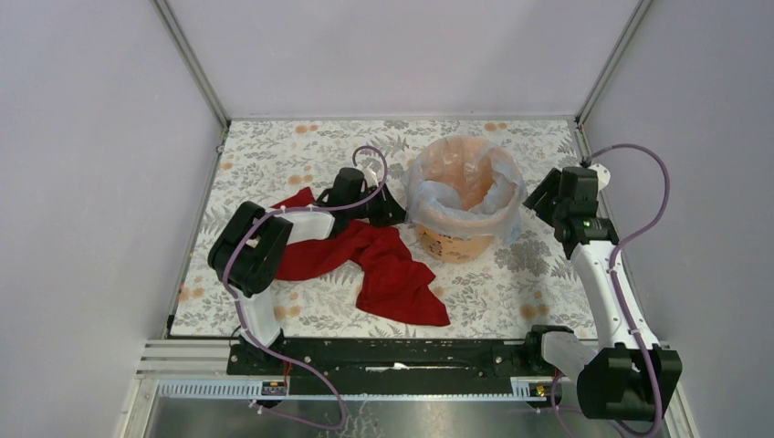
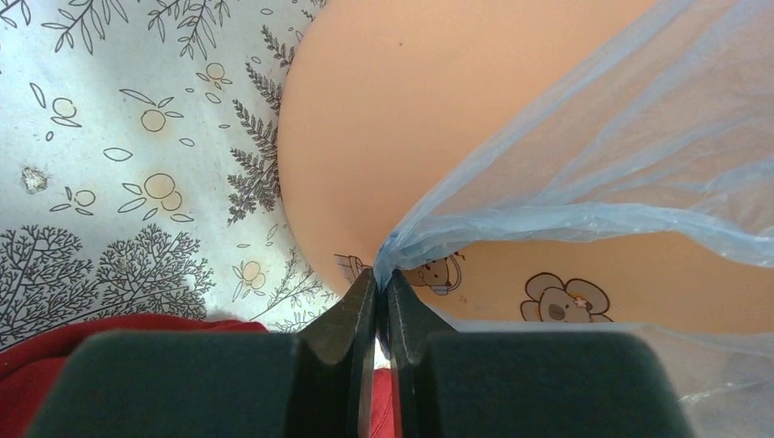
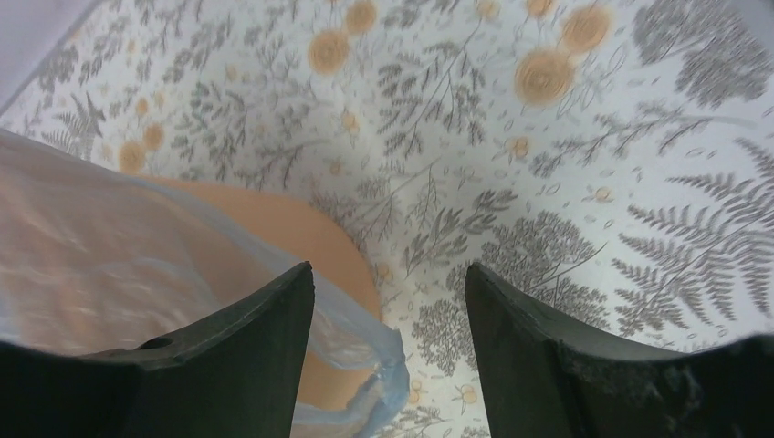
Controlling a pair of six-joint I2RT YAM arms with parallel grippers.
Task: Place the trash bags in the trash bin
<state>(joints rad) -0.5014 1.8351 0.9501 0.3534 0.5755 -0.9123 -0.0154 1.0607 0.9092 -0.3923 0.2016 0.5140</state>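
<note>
The trash bag (image 1: 505, 203) is a thin, pale-blue film, translucent enough for orange to show through. It is wrinkled all over and lies loosely over the mouth of the trash bin (image 1: 454, 245), with its edges folded down over the outside of the rim. The bin stands upright on the flower-patterned table (image 1: 274, 155), right of the middle and nearer the far edge than the near one. It is round with a pale orange wall, and small cartoon bear pictures are printed low on its side.

The left gripper (image 2: 381, 283) is at the bin's left flank with its fingers pressed together on a gathered pinch of the film, which fans out taut from the tips toward the rim. The right gripper (image 3: 391, 274) is on the bin's right side, spread wide and gripping nothing; a crumpled edge of the bag hangs just beside one finger.

A red cloth (image 1: 383, 269) lies rumpled on the table left of the bin, under the left arm and reaching toward the near edge.
</note>
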